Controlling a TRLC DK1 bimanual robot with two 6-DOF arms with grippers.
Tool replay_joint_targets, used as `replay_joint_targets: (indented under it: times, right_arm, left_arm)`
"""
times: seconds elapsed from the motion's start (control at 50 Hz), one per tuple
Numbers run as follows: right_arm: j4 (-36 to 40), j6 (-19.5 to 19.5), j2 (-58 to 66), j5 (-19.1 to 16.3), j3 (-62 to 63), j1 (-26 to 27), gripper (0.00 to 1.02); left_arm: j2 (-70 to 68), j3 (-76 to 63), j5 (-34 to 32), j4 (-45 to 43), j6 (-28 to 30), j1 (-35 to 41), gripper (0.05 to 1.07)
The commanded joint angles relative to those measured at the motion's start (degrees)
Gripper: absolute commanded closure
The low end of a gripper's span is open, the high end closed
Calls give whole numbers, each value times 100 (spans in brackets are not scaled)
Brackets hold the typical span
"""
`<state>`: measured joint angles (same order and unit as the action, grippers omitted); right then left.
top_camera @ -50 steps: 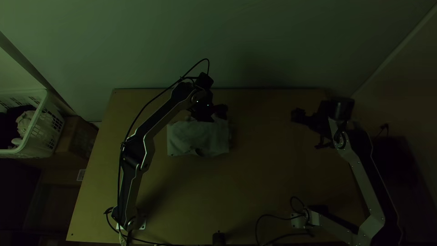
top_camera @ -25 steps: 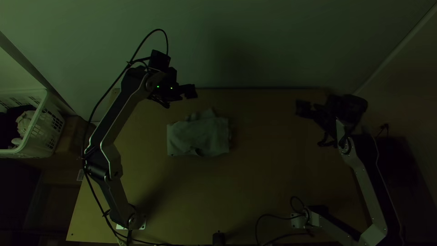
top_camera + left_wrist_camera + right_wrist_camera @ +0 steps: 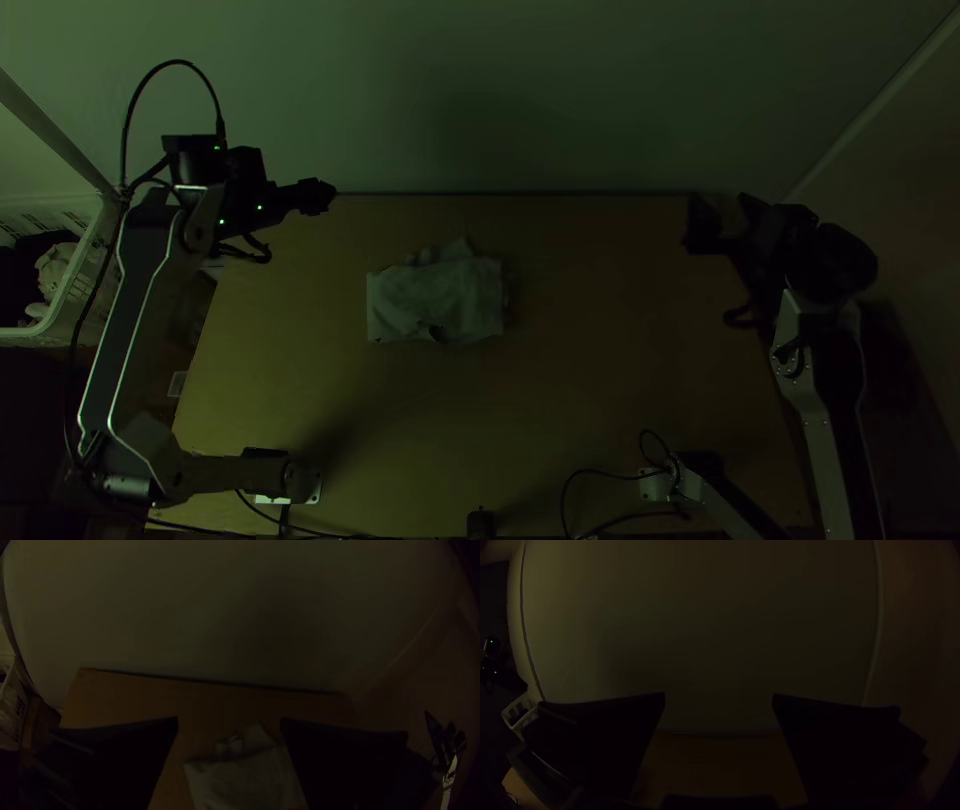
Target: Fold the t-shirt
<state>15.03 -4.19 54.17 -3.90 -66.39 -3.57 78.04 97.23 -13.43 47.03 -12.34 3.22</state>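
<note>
The light grey t-shirt (image 3: 436, 300) lies as a compact, folded rectangle on the table, left of centre in the top view, with a small uneven flap at its far edge. My left gripper (image 3: 318, 196) is off to its far left, over the table's far left corner, and my right gripper (image 3: 715, 225) is well to its right at the far right corner. In the left wrist view, the left gripper (image 3: 229, 724) is open, with the t-shirt (image 3: 245, 777) lying beyond its fingers. The right gripper (image 3: 719, 699) stands open in the right wrist view, holding nothing.
A white laundry basket (image 3: 88, 285) with clothes stands left of the wooden table (image 3: 580, 400). Behind the table rises a pale wall (image 3: 560, 90). Cables (image 3: 590, 490) and a small dark object (image 3: 480, 523) lie at the near edge.
From above the t-shirt's far edge, my left gripper has moved away to the left, uncovering the cloth. The right arm has shifted somewhat to the right. The t-shirt lies as before.
</note>
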Motion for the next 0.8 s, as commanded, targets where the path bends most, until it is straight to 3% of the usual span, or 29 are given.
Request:
replay_joint_targets:
  times: [0.0,0.22,0.6,0.78]
  right_arm:
    - [-237,401,-469,74,434,15,4]
    - [-791,1034,-1515,144,1533,6,4]
    - [-1054,1254,-3369,179,3273,-232,4]
    - [-1116,1324,-4319,197,3932,-223,4]
  left_arm:
    - [-913,-881,25,-378,179,-155,10]
    - [-2443,-2419,148,-1152,232,-630,10]
    - [-5167,-5513,561,-3630,742,-1500,10]
    - [-6240,-6761,842,-4219,742,-1544,10]
